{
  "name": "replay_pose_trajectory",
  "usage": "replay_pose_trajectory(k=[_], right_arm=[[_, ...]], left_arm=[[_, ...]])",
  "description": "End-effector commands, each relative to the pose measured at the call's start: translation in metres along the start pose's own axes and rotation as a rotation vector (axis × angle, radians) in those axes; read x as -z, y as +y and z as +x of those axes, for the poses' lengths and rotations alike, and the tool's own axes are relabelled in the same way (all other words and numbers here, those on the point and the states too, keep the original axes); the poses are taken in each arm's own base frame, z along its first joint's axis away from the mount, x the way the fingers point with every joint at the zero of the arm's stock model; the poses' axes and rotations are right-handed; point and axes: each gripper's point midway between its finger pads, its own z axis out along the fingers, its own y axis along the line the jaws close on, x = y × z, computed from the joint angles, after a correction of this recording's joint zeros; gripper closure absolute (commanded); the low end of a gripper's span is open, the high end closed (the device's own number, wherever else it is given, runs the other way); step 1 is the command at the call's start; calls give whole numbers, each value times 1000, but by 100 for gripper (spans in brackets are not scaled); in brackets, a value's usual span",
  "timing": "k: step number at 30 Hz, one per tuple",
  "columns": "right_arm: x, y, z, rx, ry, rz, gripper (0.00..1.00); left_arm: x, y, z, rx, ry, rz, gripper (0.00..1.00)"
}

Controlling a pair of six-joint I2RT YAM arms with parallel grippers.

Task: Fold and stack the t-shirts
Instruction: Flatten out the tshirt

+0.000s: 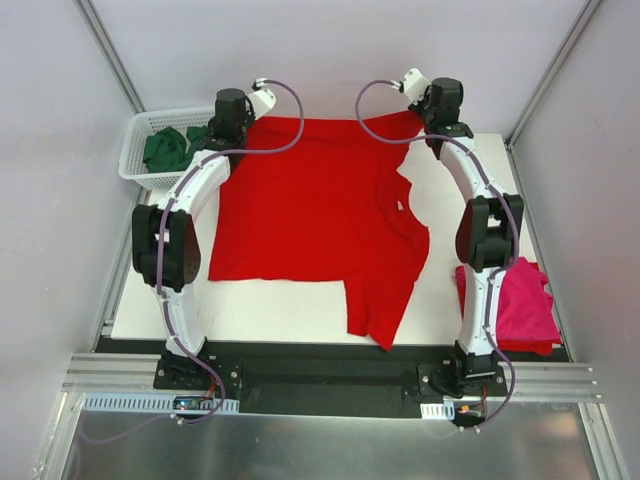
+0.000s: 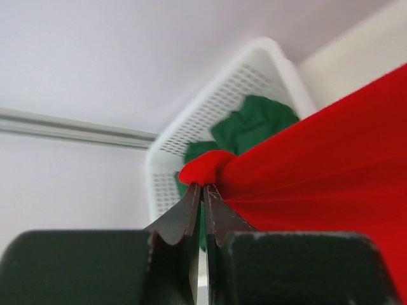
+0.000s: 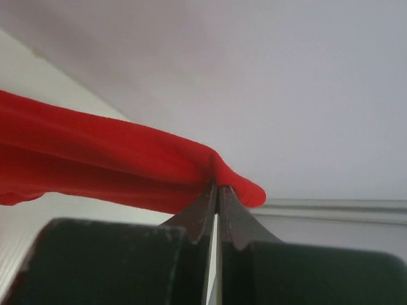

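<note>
My left gripper [image 2: 203, 192] and right gripper [image 3: 217, 190] are both clamped tight on the red t-shirt [image 1: 310, 200] (far corners, cloth stretched taut).

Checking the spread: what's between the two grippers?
The far edge of the red t-shirt, stretched from left gripper to right gripper; the top view shows it.

Pale walls [image 1: 330, 50], white tabletop [image 1: 280, 310]
</note>
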Motion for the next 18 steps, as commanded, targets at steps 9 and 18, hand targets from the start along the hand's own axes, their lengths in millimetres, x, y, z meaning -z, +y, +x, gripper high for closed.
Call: replay_pose_trajectory(k=[9, 18], right_arm=[[65, -154, -122, -10, -438, 687, 4], [113, -48, -15, -151, 41, 69, 4]], left_arm=[[37, 34, 0, -147, -10, -317, 1], [78, -40, 15, -56, 6, -27, 1]])
